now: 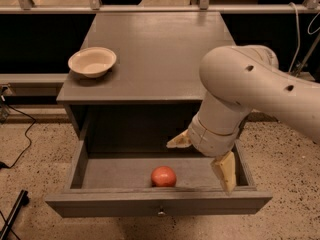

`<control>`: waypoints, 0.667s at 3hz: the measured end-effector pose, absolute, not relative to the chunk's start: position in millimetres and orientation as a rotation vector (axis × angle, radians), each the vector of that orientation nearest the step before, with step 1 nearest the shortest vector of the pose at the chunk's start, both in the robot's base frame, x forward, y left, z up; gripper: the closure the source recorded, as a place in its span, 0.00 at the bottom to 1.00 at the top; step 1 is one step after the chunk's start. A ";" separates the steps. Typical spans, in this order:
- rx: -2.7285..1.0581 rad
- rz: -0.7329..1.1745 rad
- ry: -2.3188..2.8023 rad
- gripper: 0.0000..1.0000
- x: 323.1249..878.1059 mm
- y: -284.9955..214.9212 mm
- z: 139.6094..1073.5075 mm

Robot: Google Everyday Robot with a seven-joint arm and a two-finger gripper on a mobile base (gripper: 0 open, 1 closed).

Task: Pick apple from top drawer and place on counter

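Observation:
The red-orange apple [163, 176] lies in the open top drawer [90, 204], near the middle of its front wall. The drawer's small round knob [160, 213] shows on the front panel. My gripper [202, 157] hangs over the right half of the drawer, up and to the right of the apple and apart from it. Its two cream fingers are spread wide: one [180, 141] points left, the other [225, 170] points down by the drawer's front right. It holds nothing. The grey counter [160, 49] tops the cabinet above the drawer.
A cream shallow bowl [92, 61] stands on the counter's left edge. My white arm [260, 84] crosses over the cabinet's right side. A dark railing runs behind the cabinet. Speckled floor lies around, with black cables at the left.

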State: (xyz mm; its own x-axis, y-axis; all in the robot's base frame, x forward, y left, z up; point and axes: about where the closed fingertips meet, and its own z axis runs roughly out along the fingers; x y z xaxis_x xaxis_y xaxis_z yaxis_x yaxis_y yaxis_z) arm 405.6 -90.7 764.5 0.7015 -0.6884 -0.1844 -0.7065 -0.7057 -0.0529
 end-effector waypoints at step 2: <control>-2.812 0.203 1.073 0.00 413.2 -84.5 761.5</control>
State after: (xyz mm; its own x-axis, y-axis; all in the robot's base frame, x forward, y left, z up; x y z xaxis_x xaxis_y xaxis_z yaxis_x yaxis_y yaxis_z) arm 413.2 -84.5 761.5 0.7389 -0.6523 -0.1690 -0.6690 -0.7401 -0.0684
